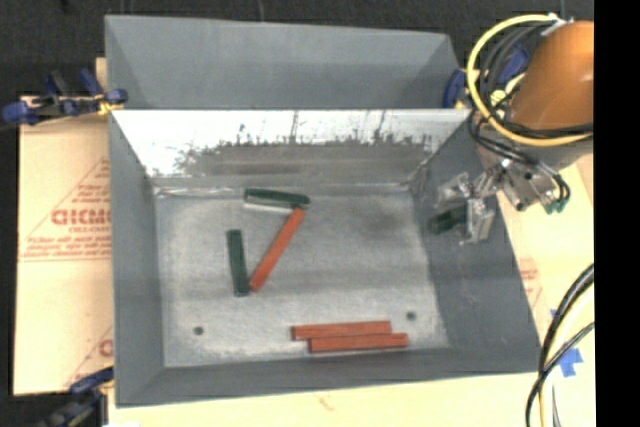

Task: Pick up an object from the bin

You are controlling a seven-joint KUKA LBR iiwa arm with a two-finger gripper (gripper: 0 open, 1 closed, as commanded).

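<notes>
1. Far to the left of the hand (465,218), on the flat floor of the grey bin (135,265), lies a long dark green stick (237,262). It runs from the back of the bin toward the front.
2. Slightly nearer the hand, an orange stick (277,250) lies on a slant. Its lower end touches the lower end of the long dark green stick, and its upper end points toward the back wall.
3. At that upper end, well apart from the hand, a second green stick (276,200) lies crosswise near the foot of the back wall. It has a pale strip along its near edge, and its right end meets the orange stick.
4. Left of the hand and toward the front wall, two red-brown sticks (350,336) lie side by side and touch along their length.
5. The hand hangs over the bin's right sloping wall, apart from every stick on the floor. It is clenched on a small dark green piece (442,223), which juts out to the left from between the fingers (478,215).
6. Right of the hand and toward the back, the wrist carries an orange cover (560,80) with looped yellow cables (487,50) round it.
</notes>
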